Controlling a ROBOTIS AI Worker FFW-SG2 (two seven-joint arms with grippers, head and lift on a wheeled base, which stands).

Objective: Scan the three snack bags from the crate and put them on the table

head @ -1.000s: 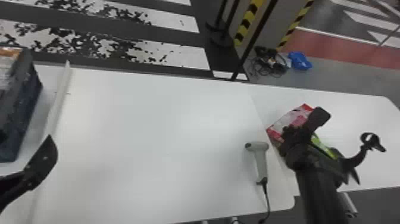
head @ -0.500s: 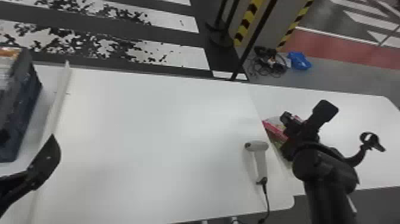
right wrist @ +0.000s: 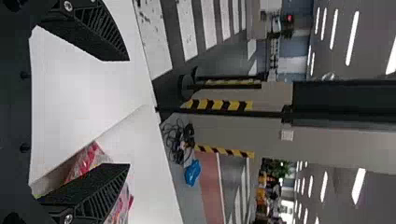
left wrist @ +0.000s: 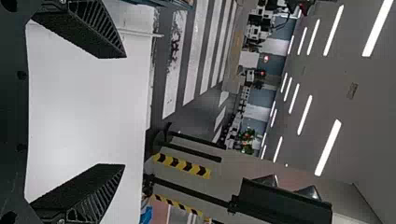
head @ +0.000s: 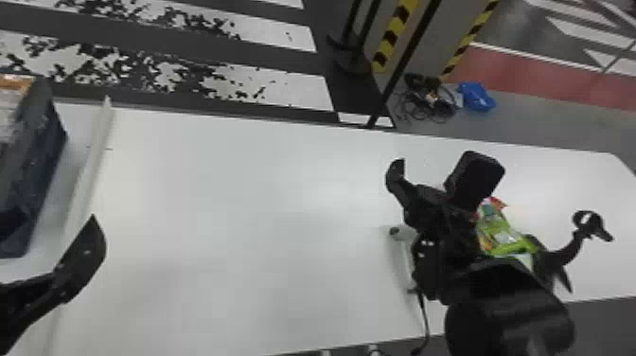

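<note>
for scanner [head: 402, 233] pickup, the probable step, align right gripper [right wrist: 128, 112], open and empty like left gripper [left wrist: 125, 111], across the handle [head: 406, 262] before closing; avoid brushing snack bags [head: 500, 232], lying on the table [head: 236, 213] beside the right arm [head: 511, 312].

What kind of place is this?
Probably a large indoor hall or robot test space: striped floor markings, yellow-and-black hazard tape and rows of ceiling lights.
</note>
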